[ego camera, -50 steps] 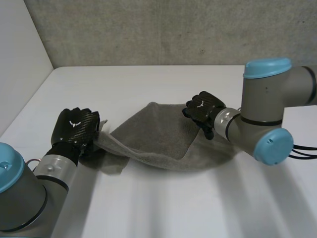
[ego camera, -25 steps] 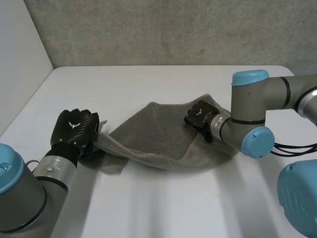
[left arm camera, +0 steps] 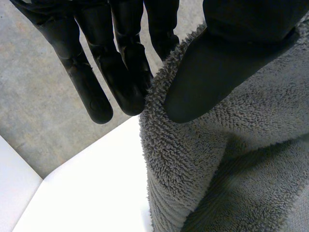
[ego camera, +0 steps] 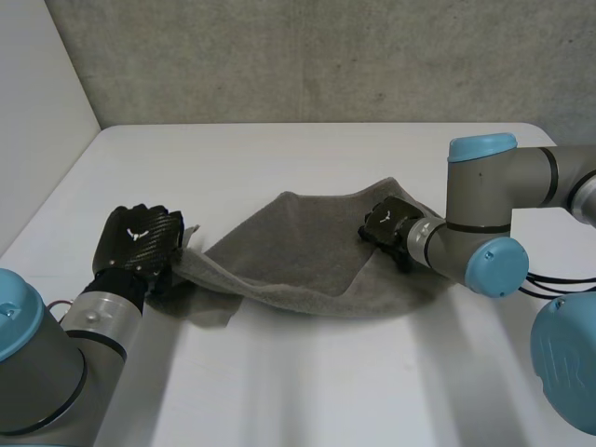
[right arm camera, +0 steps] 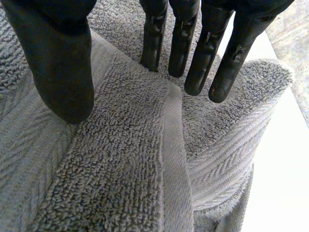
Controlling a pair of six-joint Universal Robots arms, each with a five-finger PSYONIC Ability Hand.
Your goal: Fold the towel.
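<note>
A grey towel (ego camera: 298,253) lies crumpled and partly folded across the middle of the white table (ego camera: 279,149). My left hand (ego camera: 140,238) is at the towel's left end. In the left wrist view its thumb (left arm camera: 217,63) pinches the towel's edge (left arm camera: 164,140) against the fingers (left arm camera: 120,67). My right hand (ego camera: 389,223) sits on the towel's right part, by a folded-over layer. In the right wrist view its fingers (right arm camera: 203,48) are straight and spread from the thumb (right arm camera: 63,63). Their tips are on the towel (right arm camera: 120,169), with a hemmed edge running under the palm.
A grey wall (ego camera: 307,56) stands behind the table and a white panel (ego camera: 37,121) closes its left side. Bare tabletop lies in front of the towel and behind it.
My right hand has slid rightward over the towel, toward its right edge, and its arm has swung round. The left hand and its grip have stayed still.
</note>
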